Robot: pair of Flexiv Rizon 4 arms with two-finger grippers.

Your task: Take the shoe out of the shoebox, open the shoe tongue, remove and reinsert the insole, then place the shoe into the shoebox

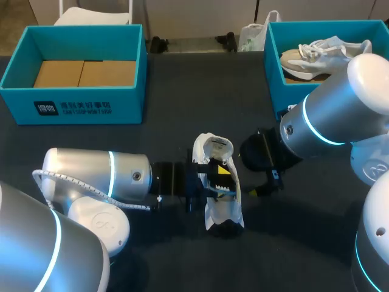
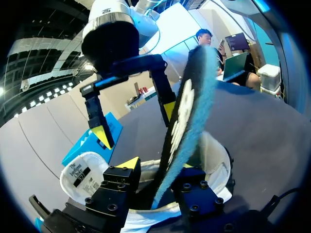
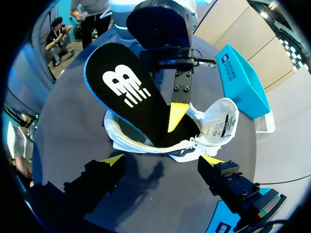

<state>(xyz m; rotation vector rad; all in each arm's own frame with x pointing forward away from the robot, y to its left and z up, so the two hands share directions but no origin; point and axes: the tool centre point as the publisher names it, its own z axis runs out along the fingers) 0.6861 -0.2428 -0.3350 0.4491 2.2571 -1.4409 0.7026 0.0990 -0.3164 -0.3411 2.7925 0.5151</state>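
A white shoe [image 1: 222,210] lies mid-table with its tongue [image 3: 219,121] folded out. A black insole [image 3: 124,90] with a teal underside [image 2: 194,111] stands upright, its lower end inside the shoe [image 2: 219,167]. My left gripper [image 1: 217,180] reaches in from the left, its fingers either side of the insole [image 2: 158,164]. One finger [image 2: 127,164] stands clear of the insole, so the gripper is partly open. My right gripper [image 3: 161,160] is wide open just short of the shoe [image 3: 127,140], holding nothing; in the head view the right gripper [image 1: 258,181] is to the shoe's right.
A teal shoebox [image 1: 124,100] with a bare cardboard floor stands at the back left. A second teal box [image 1: 271,73] at the back right holds another white shoe [image 1: 316,55]. Dark tabletop [image 1: 164,134] lies between the boxes and the shoe.
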